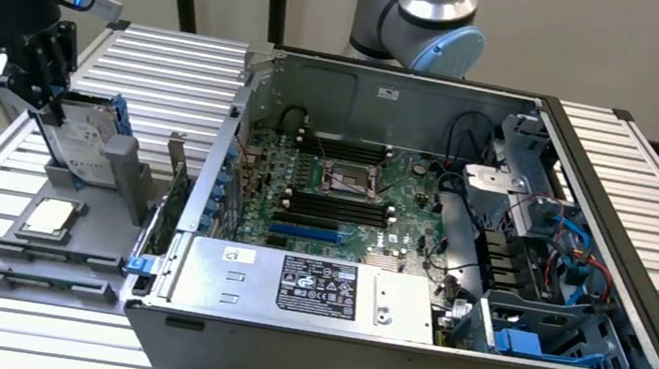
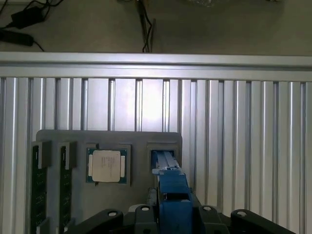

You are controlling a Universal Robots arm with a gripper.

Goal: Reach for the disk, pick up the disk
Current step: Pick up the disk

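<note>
The disk (image 1: 86, 138) stands on edge in the slot of a grey holder (image 1: 116, 179) at the exterior view's left. It is a silver drive with a white label and a blue caddy. My black gripper (image 1: 48, 105) comes down over its upper edge, with a finger on either side of it. In the wrist view the blue caddy edge (image 2: 173, 195) runs from the slot (image 2: 163, 158) up between the black fingers (image 2: 146, 210), which sit tight against it. The gripper looks shut on the disk, whose lower end is still at the holder.
A square silver chip (image 1: 51, 218) and two memory sticks (image 1: 50, 256) lie on the same grey tray. The open computer case (image 1: 219, 162) with its power-supply box (image 1: 317, 287) stands close on the exterior view's right. A second arm (image 1: 432, 18) rises behind the case.
</note>
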